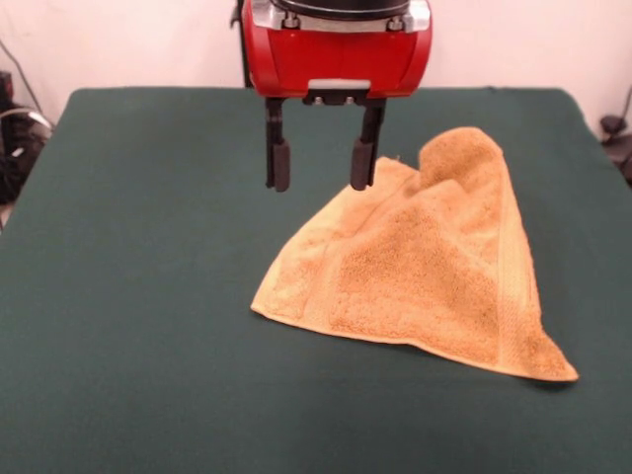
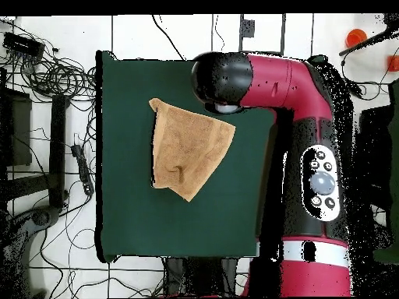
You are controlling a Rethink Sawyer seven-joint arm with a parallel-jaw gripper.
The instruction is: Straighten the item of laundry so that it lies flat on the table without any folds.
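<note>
On the green surface (image 1: 148, 296), right of centre in front view, lies the towel (image 1: 425, 276); tan-orange terry, not flat; roughly triangular w/ wide lower edge toward the camera & a raised, rounded hump at its far top; folds & creases run down from that hump; smoother woven band shows along the right edge & another along the left side. Above the towel's far-left corner hangs the gripper (image 1: 322, 163); red body w/ black fingers (image 1: 279, 163) pointing straight down; fingers spread apart, nothing between them; fingertip on the right of front view appears just at the towel's upper-left edge, contact can't be told; the one on the left of the picture is over bare cloth, clear of the towel. Overhead view: towel (image 2: 189, 148) sits in upper middle of the surface (image 2: 132, 218), pointed end toward the robot's base, one wide edge toward the far side; a small crease mark near its middle; arm's (image 2: 300, 140) black elbow joint covers the gripper, so fingers not seen there; cables (image 2: 47, 78) lie on the floor beside the surface.
</note>
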